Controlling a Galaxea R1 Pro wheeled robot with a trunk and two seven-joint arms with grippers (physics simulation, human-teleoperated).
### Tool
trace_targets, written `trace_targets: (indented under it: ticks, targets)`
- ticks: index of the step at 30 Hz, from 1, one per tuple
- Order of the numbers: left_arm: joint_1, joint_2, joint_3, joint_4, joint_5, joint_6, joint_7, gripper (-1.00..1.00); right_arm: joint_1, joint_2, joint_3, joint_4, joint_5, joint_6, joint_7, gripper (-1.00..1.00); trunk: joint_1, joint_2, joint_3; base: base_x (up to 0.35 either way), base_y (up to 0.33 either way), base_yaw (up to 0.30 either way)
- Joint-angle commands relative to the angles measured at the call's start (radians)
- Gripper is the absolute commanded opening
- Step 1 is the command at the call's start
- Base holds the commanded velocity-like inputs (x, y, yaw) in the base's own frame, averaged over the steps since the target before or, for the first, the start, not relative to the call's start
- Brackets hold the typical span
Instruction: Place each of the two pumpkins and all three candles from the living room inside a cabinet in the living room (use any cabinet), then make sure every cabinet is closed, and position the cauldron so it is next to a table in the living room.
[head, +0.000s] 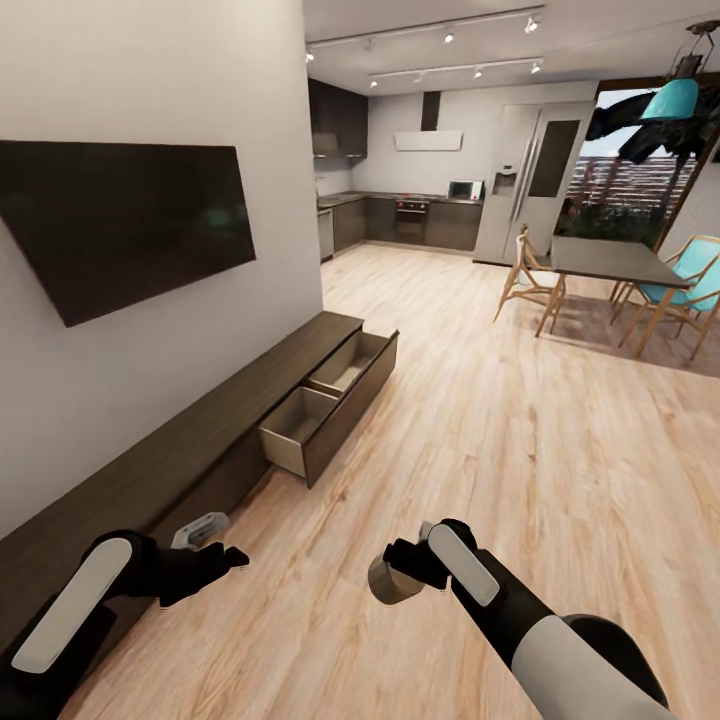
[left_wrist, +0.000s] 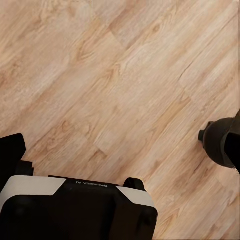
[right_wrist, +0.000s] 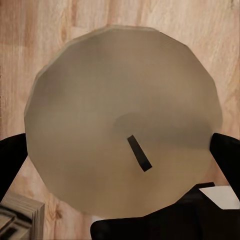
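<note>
My right gripper (head: 402, 566) is shut on a stubby cream candle (head: 390, 584), held low over the wooden floor. In the right wrist view the candle's round end (right_wrist: 120, 115) with its dark wick sits between the two black fingers (right_wrist: 11, 162). The long dark brown cabinet (head: 180, 440) runs along the left wall. Two of its drawers (head: 300, 420) (head: 350, 362) are pulled out, and their pale insides look bare. My left gripper (head: 226, 558) hangs open and holds nothing, close to the cabinet's front. The pumpkins and the cauldron are out of view.
A dark TV (head: 120, 225) hangs on the wall above the cabinet. A dining table (head: 610, 262) with wooden chairs (head: 530, 280) stands at the back right, and the kitchen (head: 410, 215) lies beyond. Open wood floor (head: 480, 440) stretches ahead. The left wrist view shows my base (left_wrist: 75, 210).
</note>
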Motion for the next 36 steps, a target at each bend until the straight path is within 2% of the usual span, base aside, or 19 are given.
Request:
trace_targets:
  ticks: [1, 14, 23, 30, 36]
  targets:
    - [-0.001, 0.001, -0.001, -0.001, 0.009, 0.000, 0.010, 1.00, -0.002, 0.000, 0.002, -0.001, -0.008, -0.001, -0.008, -1.00, 0.001, -0.001, -0.001, 0.330, 0.000, -0.034]
    - [-0.001, 0.001, -0.001, -0.001, 0.009, 0.000, 0.010, 1.00, -0.001, 0.000, 0.002, -0.001, -0.008, -0.001, -0.007, -1.00, 0.001, -0.001, -0.001, 0.330, 0.000, -0.064]
    - [-0.001, 0.000, -0.001, -0.001, 0.009, 0.000, 0.010, 1.00, -0.001, 0.000, 0.002, -0.001, -0.008, -0.001, -0.007, -1.00, 0.001, -0.001, -0.001, 0.330, 0.000, -0.238]
    - [-0.001, 0.001, -0.001, -0.001, 0.009, 0.000, 0.010, 1.00, -0.001, 0.000, 0.002, -0.001, -0.008, -0.001, -0.007, -1.00, 0.001, -0.001, -0.001, 0.330, 0.000, -0.069]
    - [-0.001, 0.002, -0.001, -0.001, 0.009, 0.000, 0.010, 1.00, -0.001, 0.000, 0.002, -0.001, -0.008, -0.001, -0.007, -1.00, 0.001, -0.001, -0.001, 0.330, 0.000, -0.229]
